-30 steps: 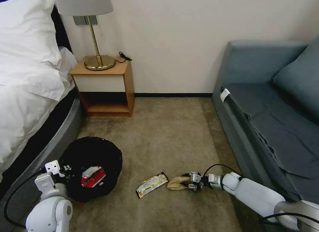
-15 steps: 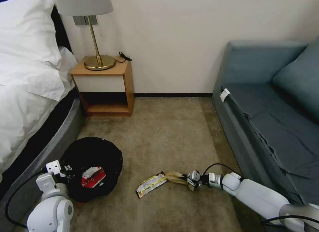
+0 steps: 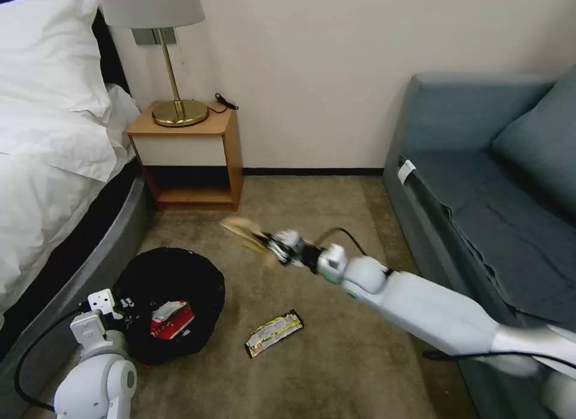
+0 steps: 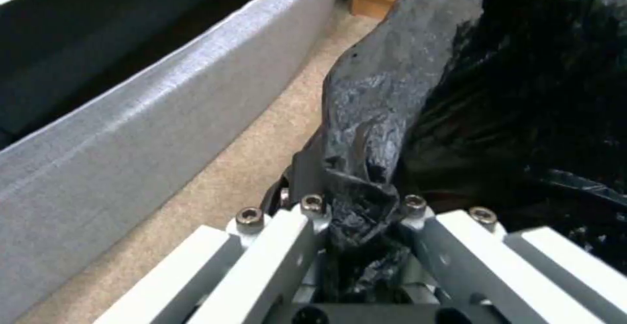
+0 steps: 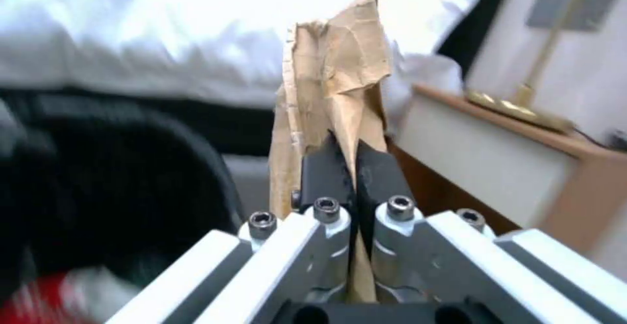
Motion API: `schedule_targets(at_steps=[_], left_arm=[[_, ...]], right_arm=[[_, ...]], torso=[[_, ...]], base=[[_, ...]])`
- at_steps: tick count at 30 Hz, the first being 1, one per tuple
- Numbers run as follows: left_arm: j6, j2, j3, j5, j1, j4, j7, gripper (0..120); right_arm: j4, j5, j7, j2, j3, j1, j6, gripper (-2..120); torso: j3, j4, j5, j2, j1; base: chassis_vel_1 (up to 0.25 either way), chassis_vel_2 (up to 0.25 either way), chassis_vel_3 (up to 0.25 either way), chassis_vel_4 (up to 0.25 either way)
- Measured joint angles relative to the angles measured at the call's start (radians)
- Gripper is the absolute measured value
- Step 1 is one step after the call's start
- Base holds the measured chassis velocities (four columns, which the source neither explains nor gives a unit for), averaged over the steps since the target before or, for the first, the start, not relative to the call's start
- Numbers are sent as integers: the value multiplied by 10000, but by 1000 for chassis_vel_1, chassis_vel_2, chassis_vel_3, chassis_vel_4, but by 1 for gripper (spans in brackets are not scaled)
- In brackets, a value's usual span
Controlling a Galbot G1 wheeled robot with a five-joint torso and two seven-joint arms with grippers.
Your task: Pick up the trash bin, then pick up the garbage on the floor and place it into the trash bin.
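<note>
A bed (image 3: 48,137) with white linen runs along the left side of the carpeted floor (image 3: 336,359), and a grey-blue sofa (image 3: 498,185) lines the right side. A wooden nightstand (image 3: 189,155) with a brass lamp (image 3: 174,65) stands against the far wall between them.

The trash bin (image 3: 171,305), lined with crinkly black plastic, sits on the floor close to the bed's grey base. A red-white snack wrapper (image 3: 171,320) lies inside it. The left gripper (image 4: 356,216) is at the bin's left rim, its jaws pinched tight on a fold of the black liner.

The right gripper (image 5: 356,182) is raised above the floor, between the bin and the sofa and just beyond the bin's far right edge. Its jaws are closed on the crumpled tan paper bag (image 5: 336,98), which sticks out past the fingertips toward the nightstand.

The long yellowish printed wrapper (image 3: 274,333) lies flat on the floor, just right of the bin.
</note>
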Motion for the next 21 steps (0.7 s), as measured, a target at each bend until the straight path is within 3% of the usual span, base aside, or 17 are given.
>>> schedule_targets(at_steps=[2, 7, 19, 21], left_arm=[[7, -34, 69, 52, -8, -4, -7, 4], [12, -89, 165, 146, -5, -36, -23, 4], [54, -107, 199, 160, -36, -108, -26, 4], [59, -108, 200, 160, -38, -114, -25, 4]], right_arm=[[29, 120, 501, 778, -486, 193, -72, 0], [-413, 23, 907, 1858, -1474, 290, -155, 0], [-616, -220, 1306, 2105, -2416, 224, -344, 0], [-617, -268, 1308, 2081, -2423, 223, -394, 9]], torso=[[-1, 2, -1, 0, 0], [0, 5, 0, 0, 0], [-1, -1, 2, 0, 0], [0, -1, 2, 0, 0]], base=[[0, 0, 0, 0], [0, 0, 0, 0], [0, 0, 0, 0], [0, 0, 0, 0]])
